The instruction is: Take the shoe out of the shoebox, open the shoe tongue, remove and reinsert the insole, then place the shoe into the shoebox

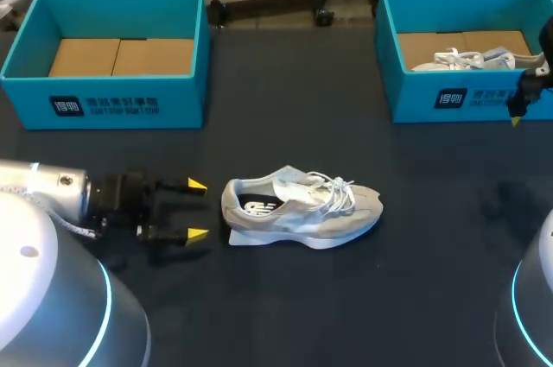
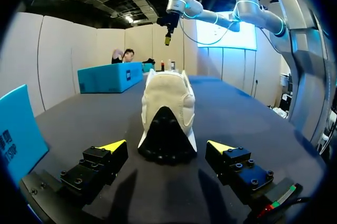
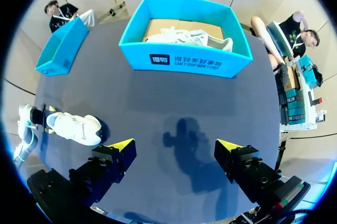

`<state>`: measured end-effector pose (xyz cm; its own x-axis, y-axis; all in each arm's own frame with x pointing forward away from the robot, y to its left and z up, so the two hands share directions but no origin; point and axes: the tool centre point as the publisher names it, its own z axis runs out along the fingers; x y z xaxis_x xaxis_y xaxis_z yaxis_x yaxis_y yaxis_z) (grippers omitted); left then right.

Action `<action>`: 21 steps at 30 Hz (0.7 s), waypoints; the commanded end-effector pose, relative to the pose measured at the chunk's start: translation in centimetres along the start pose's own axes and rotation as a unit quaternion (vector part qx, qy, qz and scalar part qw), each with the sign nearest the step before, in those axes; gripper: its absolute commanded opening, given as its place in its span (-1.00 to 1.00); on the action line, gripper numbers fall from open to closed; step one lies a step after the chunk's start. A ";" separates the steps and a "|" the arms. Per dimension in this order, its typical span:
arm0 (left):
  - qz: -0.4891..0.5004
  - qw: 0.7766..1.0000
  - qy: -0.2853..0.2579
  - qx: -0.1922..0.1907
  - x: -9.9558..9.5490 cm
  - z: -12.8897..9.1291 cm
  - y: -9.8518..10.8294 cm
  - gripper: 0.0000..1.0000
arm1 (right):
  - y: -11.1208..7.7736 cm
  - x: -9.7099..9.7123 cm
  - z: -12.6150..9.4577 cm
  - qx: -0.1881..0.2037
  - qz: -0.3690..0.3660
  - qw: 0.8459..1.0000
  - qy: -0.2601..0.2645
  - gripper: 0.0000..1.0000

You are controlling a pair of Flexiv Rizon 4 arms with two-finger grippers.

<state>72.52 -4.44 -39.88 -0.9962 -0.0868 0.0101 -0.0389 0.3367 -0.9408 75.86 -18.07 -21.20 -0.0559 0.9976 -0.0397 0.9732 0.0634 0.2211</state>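
Dark table (image 1: 415, 281): grey sneaker (image 1: 302, 210) centre-near, far-left shoebox (image 1: 108, 106), far-right shoebox (image 1: 484, 98); left gripper (image 1: 197, 210), right gripper (image 3: 175, 144) both spread wide, empty.

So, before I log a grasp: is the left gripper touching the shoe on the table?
Apart. The head view shows a strip of table between the open left gripper and the heel of the shoe.

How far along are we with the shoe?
Done: the shoe lies on the table, outside both shoeboxes. In hand: left gripper open just behind its heel, not gripping; right gripper open, high above the table. Left: boxing the shoe; the insole sits inside, so whether the middle steps happened is unclear.
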 end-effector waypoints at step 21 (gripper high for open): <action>-0.011 1.000 0.003 -0.014 -0.1 5.9 -0.8 1.00 | 0.0 0.0 0.1 0.000 0.000 1.000 0.001 1.00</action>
<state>72.74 -9.55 -40.79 -0.9952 -0.0927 0.0308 -0.0618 0.3541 -0.9332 75.86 -18.07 -21.20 -0.0559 0.9976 -0.0397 0.9732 0.0634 0.2211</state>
